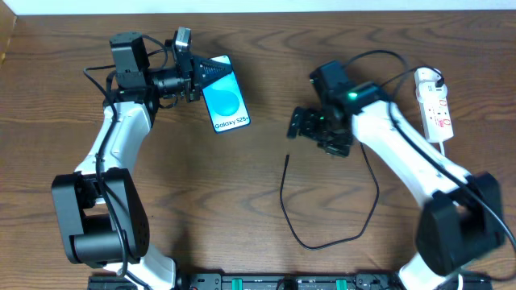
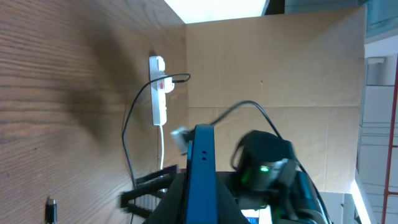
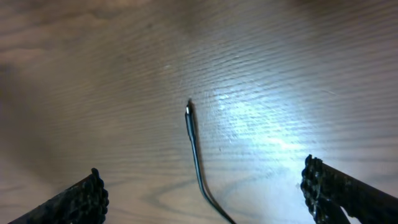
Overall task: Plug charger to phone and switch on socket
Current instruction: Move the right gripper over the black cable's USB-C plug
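From overhead, the left tool (image 1: pixel 200 75) pinches the upper-left edge of the phone (image 1: pixel 226 98), whose blue screen faces up, left of centre above the wooden tabletop (image 1: pixel 201 209). The right tool (image 1: pixel 298 125) hangs spread, near the connector tip (image 1: pixel 288 158) of the charger (image 1: pixel 281 193) — its black cable loops back toward the socket (image 1: pixel 436 109) at the right edge.

In the left wrist view the phone (image 2: pixel 203 171) shows edge-on as a blue strip; the socket (image 2: pixel 159 93) lies beyond it.

In the right wrist view the fingers (image 3: pixel 78 200) stand wide apart — the connector tip (image 3: pixel 188 111) lies on the tabletop ahead of them.
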You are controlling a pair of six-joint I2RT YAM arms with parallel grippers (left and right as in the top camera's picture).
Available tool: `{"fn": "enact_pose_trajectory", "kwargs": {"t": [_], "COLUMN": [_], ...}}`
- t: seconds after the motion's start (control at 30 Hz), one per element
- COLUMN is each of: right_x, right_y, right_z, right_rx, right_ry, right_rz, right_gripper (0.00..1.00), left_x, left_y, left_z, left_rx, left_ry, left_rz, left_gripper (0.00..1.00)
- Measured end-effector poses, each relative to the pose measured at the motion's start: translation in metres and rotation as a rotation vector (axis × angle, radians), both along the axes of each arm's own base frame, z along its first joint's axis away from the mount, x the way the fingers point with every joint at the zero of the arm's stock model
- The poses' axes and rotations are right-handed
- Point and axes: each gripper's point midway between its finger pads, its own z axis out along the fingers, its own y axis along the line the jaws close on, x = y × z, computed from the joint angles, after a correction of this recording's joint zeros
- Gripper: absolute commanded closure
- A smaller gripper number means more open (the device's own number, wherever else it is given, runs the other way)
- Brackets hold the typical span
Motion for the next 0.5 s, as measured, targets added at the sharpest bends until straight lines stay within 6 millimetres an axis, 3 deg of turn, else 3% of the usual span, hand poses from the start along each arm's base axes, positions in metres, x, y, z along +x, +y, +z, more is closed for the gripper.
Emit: {"fn": "enact_pose_trajectory", "kwargs": {"t": [0.3, 0.5], "right_x": [-0.004, -0.010], "right_y": [0.015, 0.018], "right_z": [-0.057, -0.084], "right_rx": [-0.069, -0.108], "right_ry": [0.092, 0.146], "right_rz": [0.036, 0.059], "right_gripper": [0.03, 0.03], "left_x": [0.000, 0.000], "left_y": [0.000, 0.000], "left_z": [0.000, 0.000], "left_rx": [0.000, 0.001], "left_ry": [0.000, -0.001], "left_rz": [0.001, 0.001], "left_gripper": [0.92, 0.93]}}
